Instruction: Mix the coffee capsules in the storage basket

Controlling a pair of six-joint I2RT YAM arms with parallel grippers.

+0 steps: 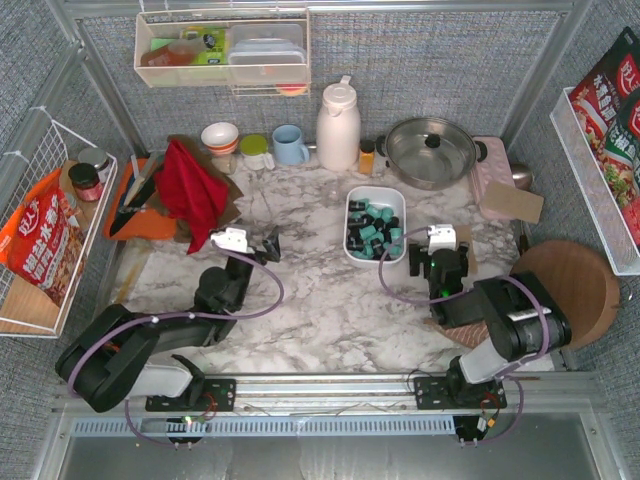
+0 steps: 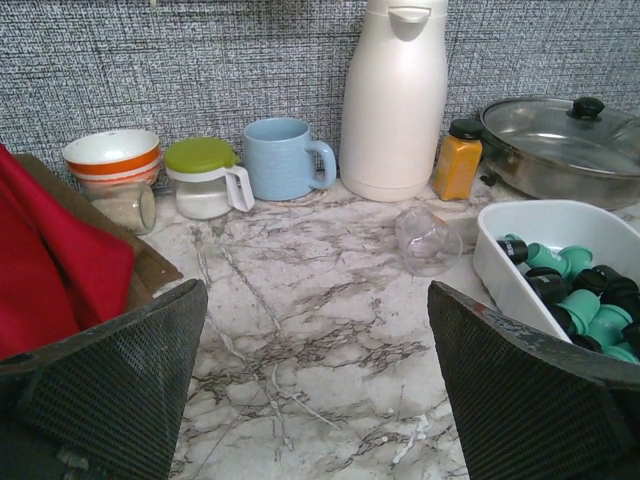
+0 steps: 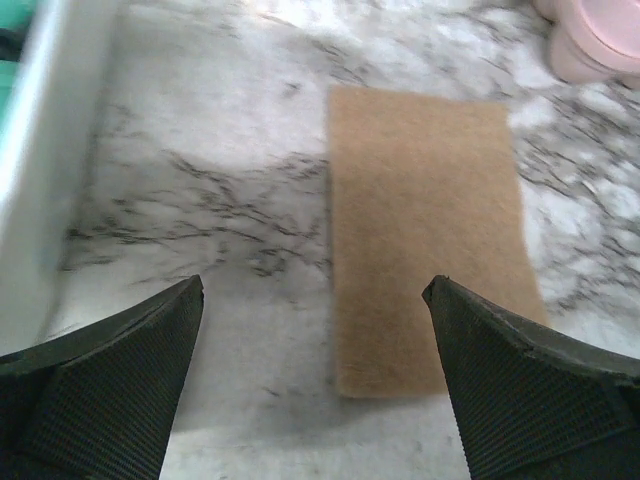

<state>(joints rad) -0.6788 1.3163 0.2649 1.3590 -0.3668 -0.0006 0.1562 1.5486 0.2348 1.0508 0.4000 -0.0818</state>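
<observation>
Coffee capsules, teal and black intermixed, heaped in storage basket, centre of top view, on marble table; also seen at right edge of left wrist view. Left gripper: fingers spread wide, empty, touching nothing, bare marble between. Right gripper: fingers equally wide, gripping nothing, above tan mat, basket wall at far left of frame. Lidded pan upper right of basket, contents not discernible.

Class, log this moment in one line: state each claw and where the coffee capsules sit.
left claw open, empty | right claw open, empty, beside storage basket | coffee capsules in basket, neither claw touching
</observation>
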